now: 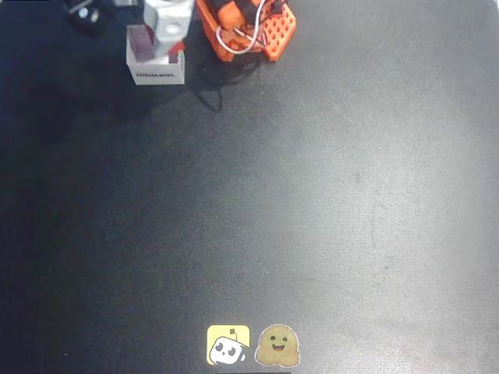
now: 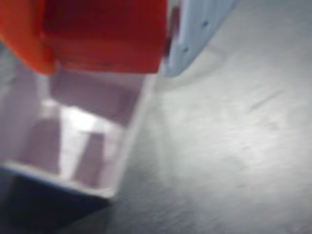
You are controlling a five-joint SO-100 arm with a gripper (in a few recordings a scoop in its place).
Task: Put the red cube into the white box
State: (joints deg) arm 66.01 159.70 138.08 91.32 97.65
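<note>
In the wrist view the red cube [image 2: 105,34] is clamped between an orange finger [image 2: 22,41] on the left and a white finger [image 2: 195,34] on the right, so my gripper [image 2: 105,46] is shut on it. The cube hangs just above the open top of the white box [image 2: 58,178], whose inside looks empty. In the overhead view the white box [image 1: 157,74] stands at the top left of the dark table, dark print on its near wall. My gripper [image 1: 168,31] is right over it and hides part of the opening.
The arm's orange base [image 1: 249,27] with a white cable stands just right of the box. My dark wrist camera shows at the top left edge. Two stickers [image 1: 228,345] [image 1: 277,345] sit at the bottom edge. The black table [image 1: 312,195] stretches wide below.
</note>
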